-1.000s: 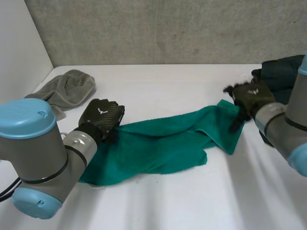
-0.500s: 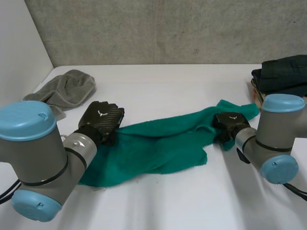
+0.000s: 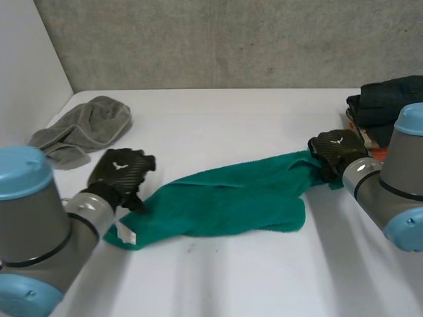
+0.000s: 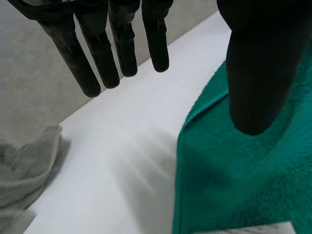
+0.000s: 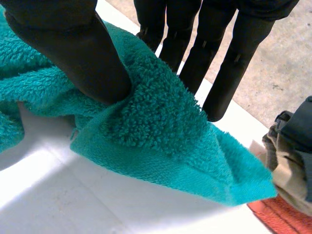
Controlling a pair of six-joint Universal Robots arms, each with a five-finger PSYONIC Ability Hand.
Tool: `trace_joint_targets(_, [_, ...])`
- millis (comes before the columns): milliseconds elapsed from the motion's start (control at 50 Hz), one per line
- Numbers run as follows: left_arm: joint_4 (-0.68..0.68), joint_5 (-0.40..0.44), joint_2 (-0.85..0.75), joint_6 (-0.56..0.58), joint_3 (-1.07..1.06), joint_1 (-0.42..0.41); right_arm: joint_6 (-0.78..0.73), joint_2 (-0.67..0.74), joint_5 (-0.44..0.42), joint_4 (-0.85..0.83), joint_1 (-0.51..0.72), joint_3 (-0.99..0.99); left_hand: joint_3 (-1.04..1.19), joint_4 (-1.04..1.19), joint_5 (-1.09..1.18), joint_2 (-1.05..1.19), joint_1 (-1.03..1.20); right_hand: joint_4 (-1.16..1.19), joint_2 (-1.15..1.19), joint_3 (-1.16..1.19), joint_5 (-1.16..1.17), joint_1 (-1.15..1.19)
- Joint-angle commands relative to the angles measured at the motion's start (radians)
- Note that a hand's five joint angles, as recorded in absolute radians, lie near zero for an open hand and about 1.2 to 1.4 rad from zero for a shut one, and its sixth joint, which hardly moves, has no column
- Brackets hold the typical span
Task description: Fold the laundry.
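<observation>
One green towel lies across the white table, my left hand at its left end, fingers straight and clear of the thumb, my right hand pinching its right corner. Beyond the towel sit one grey cloth to its left and a dark clothes stack to its right, cut off, count unclear.

- We see a plain teal-green towel with a small white label at one corner.
- The desk is plain white.
- The crumpled cloth is plain grey.
- The left hand and the right hand are black with a fine woven sheen.
- We make out a dark blue-green pile of clothes, with a beige layer and an orange-red layer beneath.
</observation>
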Motion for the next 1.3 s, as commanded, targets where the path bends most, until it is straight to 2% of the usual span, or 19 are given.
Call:
trace_joint_targets(20, [-0.011,0.006,0.072,-0.140,-0.074,0.108,-0.027,-0.049,-0.020,0.006,-0.007,0.031,0.013,0.028,0.028,0.017,0.017,0.204,0.226,0.221,0.251,0.311])
trace_joint_targets(100, [-0.039,0.009,0.061,-0.194,-0.085,0.161,-0.028,-0.055,-0.060,0.006,-0.007,0.057,0.034,0.048,0.049,0.037,0.038,0.204,0.226,0.221,0.251,0.311])
trace_joint_targets(200, [-0.128,0.014,0.043,-0.235,-0.097,0.175,-0.030,-0.083,-0.113,0.004,-0.009,0.094,0.039,0.054,0.055,0.043,0.044,0.204,0.226,0.221,0.251,0.311])
trace_joint_targets(340, [-0.139,0.018,0.038,-0.234,-0.160,0.146,-0.031,-0.086,-0.117,-0.005,-0.011,0.100,0.036,0.051,0.052,0.040,0.041,0.204,0.226,0.221,0.251,0.311])
trace_joint_targets(400, [-0.113,0.023,0.044,-0.232,-0.177,0.103,-0.031,-0.086,-0.116,-0.007,-0.009,0.100,0.039,0.054,0.055,0.043,0.044,0.204,0.226,0.221,0.251,0.311])
trace_joint_targets(520, [-0.061,0.021,0.024,-0.221,-0.178,0.086,-0.031,-0.086,-0.116,-0.008,-0.009,0.109,0.066,0.081,0.081,0.070,0.070,0.204,0.226,0.221,0.251,0.311])
trace_joint_targets(620, [0.004,0.018,-0.054,-0.209,-0.157,0.088,-0.031,-0.087,-0.119,-0.007,-0.011,0.112,0.265,0.280,0.280,0.269,0.269,0.204,0.226,0.221,0.251,0.311])
trace_joint_targets(780, [0.016,0.004,-0.151,-0.123,-0.086,0.091,-0.031,-0.136,-0.111,0.009,-0.012,0.094,0.925,0.940,0.940,0.929,0.929,0.204,0.226,0.221,0.251,0.311])
trace_joint_targets(840, [0.012,0.003,-0.160,-0.083,-0.066,0.097,-0.030,-0.182,-0.113,0.029,-0.015,0.068,0.926,0.940,0.941,0.930,0.930,0.204,0.226,0.221,0.251,0.311])
trace_joint_targets(920, [0.008,-0.023,-0.134,-0.042,-0.054,0.095,-0.033,-0.241,-0.119,0.183,-0.049,-0.042,0.926,0.940,0.941,0.930,0.930,0.204,0.226,0.221,0.251,0.311])
trace_joint_targets(1000, [0.015,-0.068,0.076,-0.002,-0.042,0.106,-0.064,-0.273,-0.122,0.365,-0.078,-0.200,0.926,0.940,0.941,0.930,0.930,0.204,0.226,0.221,0.251,0.311])
trace_joint_targets(1140, [0.005,-0.063,0.289,0.077,0.012,0.178,-0.191,-0.305,-0.120,0.541,-0.159,-0.439,0.926,0.940,0.941,0.930,0.930,0.204,0.226,0.221,0.251,0.311])
trace_joint_targets(1300, [-0.008,-0.008,0.299,0.211,-0.008,0.212,-0.343,-0.317,-0.137,0.679,-0.225,-0.397,0.926,0.940,0.941,0.930,0.930,0.204,0.226,0.221,0.251,0.311])
